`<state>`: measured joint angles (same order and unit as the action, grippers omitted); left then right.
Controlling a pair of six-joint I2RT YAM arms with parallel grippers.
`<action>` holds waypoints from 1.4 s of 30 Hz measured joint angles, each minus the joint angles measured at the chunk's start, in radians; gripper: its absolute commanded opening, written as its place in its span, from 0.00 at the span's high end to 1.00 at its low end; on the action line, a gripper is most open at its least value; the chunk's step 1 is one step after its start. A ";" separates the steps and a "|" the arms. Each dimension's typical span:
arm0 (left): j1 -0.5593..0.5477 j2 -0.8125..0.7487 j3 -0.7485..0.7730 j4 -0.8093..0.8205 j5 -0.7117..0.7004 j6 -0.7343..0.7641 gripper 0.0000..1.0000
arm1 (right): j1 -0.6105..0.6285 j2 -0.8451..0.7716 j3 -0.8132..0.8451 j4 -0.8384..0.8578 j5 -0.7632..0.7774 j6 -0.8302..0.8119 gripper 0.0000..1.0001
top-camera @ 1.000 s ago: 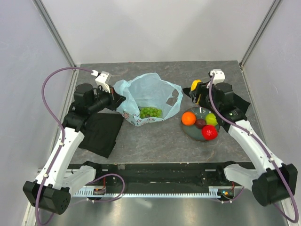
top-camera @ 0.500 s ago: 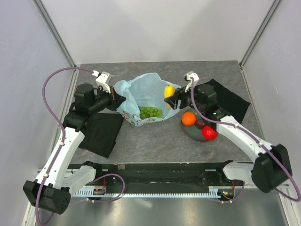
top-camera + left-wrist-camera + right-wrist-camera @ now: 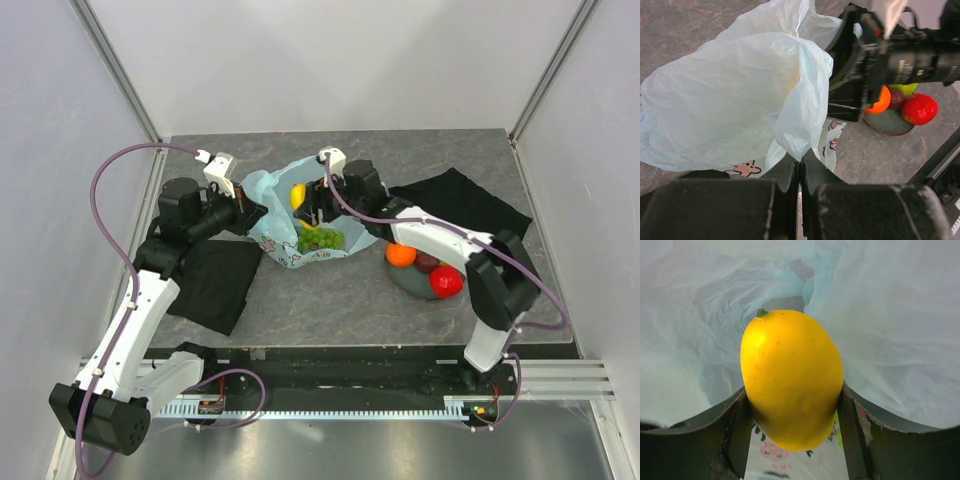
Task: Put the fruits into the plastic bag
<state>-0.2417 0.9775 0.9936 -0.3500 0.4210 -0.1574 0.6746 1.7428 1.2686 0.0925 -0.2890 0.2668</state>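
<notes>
The light-blue plastic bag (image 3: 318,215) lies open at the table's middle, with the green grape bunch (image 3: 320,239) inside. My left gripper (image 3: 250,212) is shut on the bag's left edge (image 3: 799,145) and holds it up. Over the bag's mouth, my right gripper (image 3: 306,203) is shut on the yellow oblong fruit (image 3: 791,377), with bag film (image 3: 900,330) all around it. An orange (image 3: 400,254), a dark purple fruit (image 3: 427,262) and a red apple (image 3: 446,282) rest on the grey-blue plate (image 3: 412,282). A green apple (image 3: 905,89) peeks out behind them.
A black cloth (image 3: 215,282) lies under the left arm and another (image 3: 465,208) at the back right. Grey walls and metal posts enclose the table on three sides.
My right arm has swung left from above the plate to over the bag's mouth, carrying the yellow fruit. The left arm and the bag have stayed still.
</notes>
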 measured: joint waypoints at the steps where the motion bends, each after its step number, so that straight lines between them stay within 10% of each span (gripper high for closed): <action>1: 0.000 0.000 0.000 0.000 0.000 0.000 0.99 | 0.011 0.035 0.032 -0.005 0.001 0.002 0.65; 7: 0.000 0.000 0.000 0.000 0.000 0.000 0.98 | 0.072 0.190 0.146 -0.049 0.001 0.022 0.60; 16: 0.000 0.002 0.000 0.000 0.001 0.000 0.98 | 0.095 0.246 0.180 -0.118 0.009 0.034 0.12; 26: 0.000 0.002 -0.002 0.000 0.001 0.000 0.98 | 0.093 0.219 0.172 -0.117 0.044 0.018 0.09; 42: 0.000 0.002 -0.002 0.000 0.001 0.000 0.99 | -0.013 -0.496 -0.250 -0.191 0.435 -0.003 0.02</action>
<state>-0.2417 0.9791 0.9913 -0.3496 0.4221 -0.1574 0.6617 1.2472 1.0187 -0.0982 0.1463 0.2634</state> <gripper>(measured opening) 0.025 0.976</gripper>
